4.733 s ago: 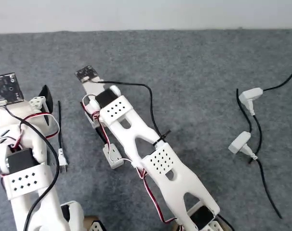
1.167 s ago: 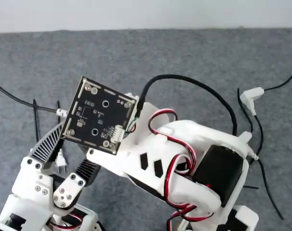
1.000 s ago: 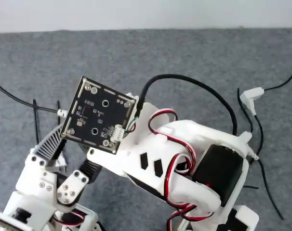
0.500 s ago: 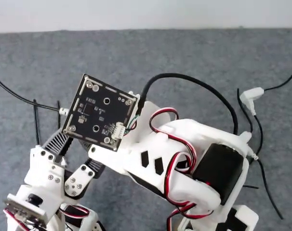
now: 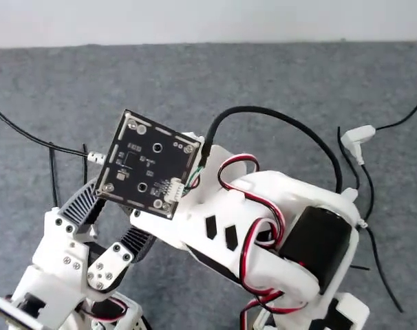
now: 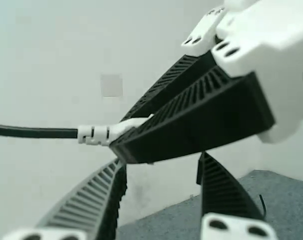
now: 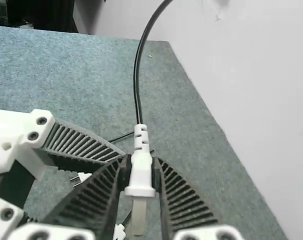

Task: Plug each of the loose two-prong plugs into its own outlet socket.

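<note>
- Firmly pinches a white plug [image 7: 140, 176] between the ribbed black fingers [image 7: 99, 195] of the right gripper [image 7: 140, 162], one finger pressed against each side.
- Leaves the plug's ribbed neck sticking out past the fingertips, with a metal prong [image 7: 136, 220] pointing back between the fingers toward the wrist.
- Trails a black cable [image 7: 141, 60] from that neck, away over the grey table [image 7: 66, 65].
- Spreads the fingers [image 6: 91, 205] of the left gripper [image 6: 161, 167] wide, gripping nothing, with the right gripper's fingertips and the plug close in front of them.
- Sets one left finger just beside a right finger; cannot tell whether touching.
- Holds the plug up off the table, against the pale wall [image 6: 51, 60] in the left wrist view.
- Shows, from the high view, the plug's neck jutting out beside a black circuit board [image 5: 151, 165] on the nearer arm.
- Leaves a second plug [image 5: 356, 136], also white, lying on the table well apart from both grippers.
</note>
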`<state>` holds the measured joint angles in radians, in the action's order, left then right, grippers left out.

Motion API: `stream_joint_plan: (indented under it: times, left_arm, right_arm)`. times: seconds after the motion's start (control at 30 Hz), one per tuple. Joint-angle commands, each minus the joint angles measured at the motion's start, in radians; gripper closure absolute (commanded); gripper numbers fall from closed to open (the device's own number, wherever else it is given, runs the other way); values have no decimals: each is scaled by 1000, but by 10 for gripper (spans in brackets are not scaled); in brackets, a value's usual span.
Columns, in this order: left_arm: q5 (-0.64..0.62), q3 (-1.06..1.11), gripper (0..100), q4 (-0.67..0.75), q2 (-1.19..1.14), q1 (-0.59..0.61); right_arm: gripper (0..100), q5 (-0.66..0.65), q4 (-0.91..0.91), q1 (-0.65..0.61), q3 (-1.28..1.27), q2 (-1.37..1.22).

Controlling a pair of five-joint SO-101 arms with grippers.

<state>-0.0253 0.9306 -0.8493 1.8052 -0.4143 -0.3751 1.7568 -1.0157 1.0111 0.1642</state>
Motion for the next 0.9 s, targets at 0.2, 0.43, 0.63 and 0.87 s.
stream_joint_plan:
  times: [0.2, 0.43, 0.63, 0.87]
  left_arm:
    - [-11, 2, 772, 84, 20, 2]
    - [-8, 16, 772, 109, 20, 3]
    - [-6, 19, 772, 109, 20, 5]
    - [-14, 7, 772, 123, 20, 95]
  right_arm:
    - [988, -11, 36, 28, -2, 35]
    - [988, 2, 39, 28, -3, 33]
    - [988, 23, 39, 28, -26, 35]
    - [988, 26, 41, 27, -51, 35]
